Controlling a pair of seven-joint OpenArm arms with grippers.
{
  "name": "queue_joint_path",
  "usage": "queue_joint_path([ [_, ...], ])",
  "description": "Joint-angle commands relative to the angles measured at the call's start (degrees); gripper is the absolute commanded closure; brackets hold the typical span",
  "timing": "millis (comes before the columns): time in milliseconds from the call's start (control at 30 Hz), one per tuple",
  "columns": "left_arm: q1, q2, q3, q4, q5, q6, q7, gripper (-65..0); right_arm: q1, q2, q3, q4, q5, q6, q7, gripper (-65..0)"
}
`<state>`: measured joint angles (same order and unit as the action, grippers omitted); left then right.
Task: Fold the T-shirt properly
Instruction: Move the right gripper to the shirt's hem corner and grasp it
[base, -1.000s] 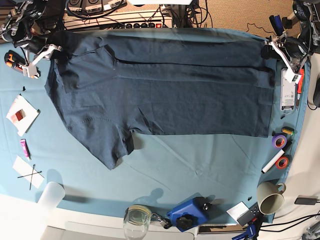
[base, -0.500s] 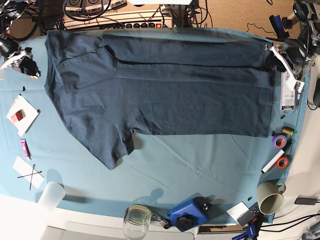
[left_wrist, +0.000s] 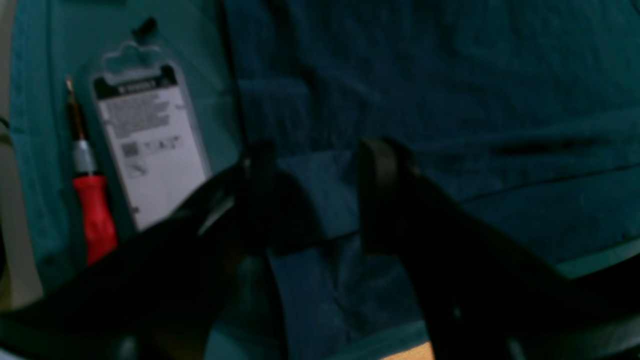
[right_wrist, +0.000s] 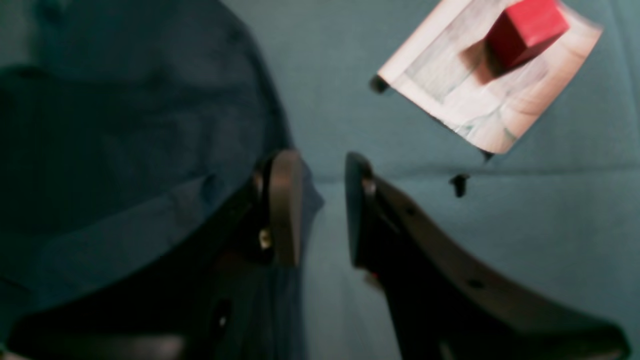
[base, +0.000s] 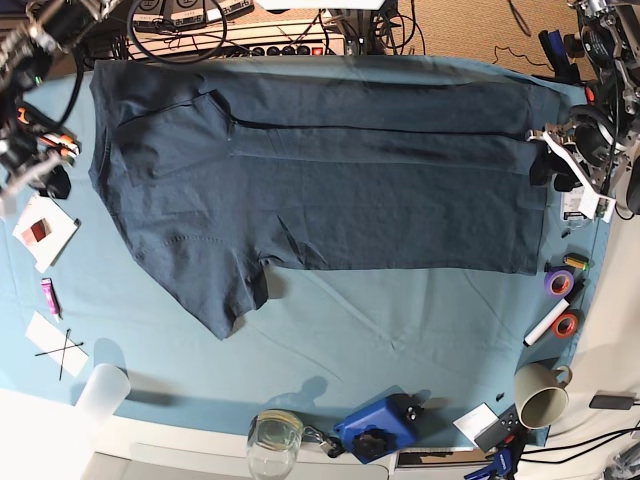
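Along the near edge of the table stood a glass jar (base: 273, 437), a blue tool (base: 377, 428) and a mug (base: 541, 395), all well clear of the work. Beyond them the T-shirt (base: 330, 190) lay spread flat on the tablecloth (base: 400, 330), with its far long edge already folded inward as a band and one sleeve pointing toward the near side.

At the hem end, the left gripper (base: 548, 160) hovered over the shirt's corner with its jaws apart and nothing between them; a second earlier it had stood further back along that hem. At the collar end, the right gripper (right_wrist: 322, 205) had drawn off the shoulder it had been touching and now hung over bare cloth just beside the shirt's edge, its jaws parted and empty, near a card carrying a red block (right_wrist: 525, 27).

Both releases suggested that the first lengthwise fold was finished. The near long edge and its sleeve probably came next, which would call for fresh grips on that side.
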<state>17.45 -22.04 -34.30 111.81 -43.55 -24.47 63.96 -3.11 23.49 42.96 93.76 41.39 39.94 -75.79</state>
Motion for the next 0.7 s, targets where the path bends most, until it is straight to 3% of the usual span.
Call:
queue_joint_path([
  [0,-0.33,-0.81,-0.37,0.96,-0.57,0.0,-1.03,-27.5,1.84,1.29,-1.95,0.5,0.24,0.06,2.64,-16.1],
  [200,-0.33,-0.81,-0.37,0.96,0.76,-0.02,-2.21,-27.5,11.63,1.27,-14.01,-5.95,-8.92,0.06,8.02,-29.1],
  [300,-0.33,-0.81,-0.37,0.96,1.55,0.0,-2.54,-27.5,17.14,1.27,-17.7,-10.73,-12.55,-0.09,12.41,-29.0],
  [433,-0.33,-0.81,-0.37,0.96,1.53,0.0,-2.51,-27.5,23.89,1.27,-21.05,-19.3,-20.17,-3.5,19.19,-29.0],
  [567,-0.33,-0.81,-0.37,0.96,1.53,0.0,-2.51,-27.5,30.23,1.27,-25.77,-32.59,-21.14,-3.74,20.09,-29.0],
  [667,-0.33,-0.81,-0.37,0.96,1.55,0.0,-2.36,-27.5,32.52,1.27,-29.33,-40.39,-23.43,-3.85,24.0,-29.0],
])
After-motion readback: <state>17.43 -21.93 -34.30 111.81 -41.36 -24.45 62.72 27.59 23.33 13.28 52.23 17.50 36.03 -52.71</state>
